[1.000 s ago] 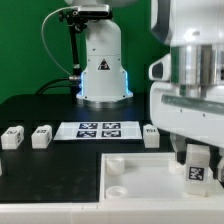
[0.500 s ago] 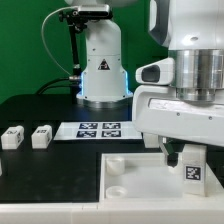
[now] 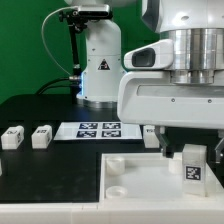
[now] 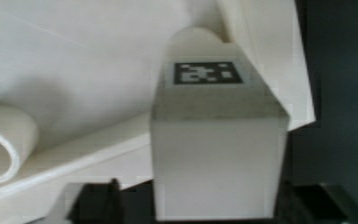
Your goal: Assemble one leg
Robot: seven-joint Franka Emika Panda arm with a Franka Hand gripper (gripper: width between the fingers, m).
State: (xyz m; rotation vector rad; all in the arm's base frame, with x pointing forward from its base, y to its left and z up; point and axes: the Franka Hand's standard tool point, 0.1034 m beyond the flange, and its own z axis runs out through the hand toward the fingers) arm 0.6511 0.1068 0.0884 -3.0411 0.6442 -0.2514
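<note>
In the exterior view, the leg (image 3: pixel 192 168) is upright, long axis vertical, tag outward, by the gripper (image 3: pixel 190 152) over the tabletop's (image 3: pixel 140 183) right edge; in the wrist view, the leg (image 4: pixel 218 150) is between closing fingers (image 4: pixel 98 199).

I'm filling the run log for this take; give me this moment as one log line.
gripper: closing on leg | leg: upright, tag facing camera, over tabletop near a corner socket | loose legs: three beside marker board
</note>
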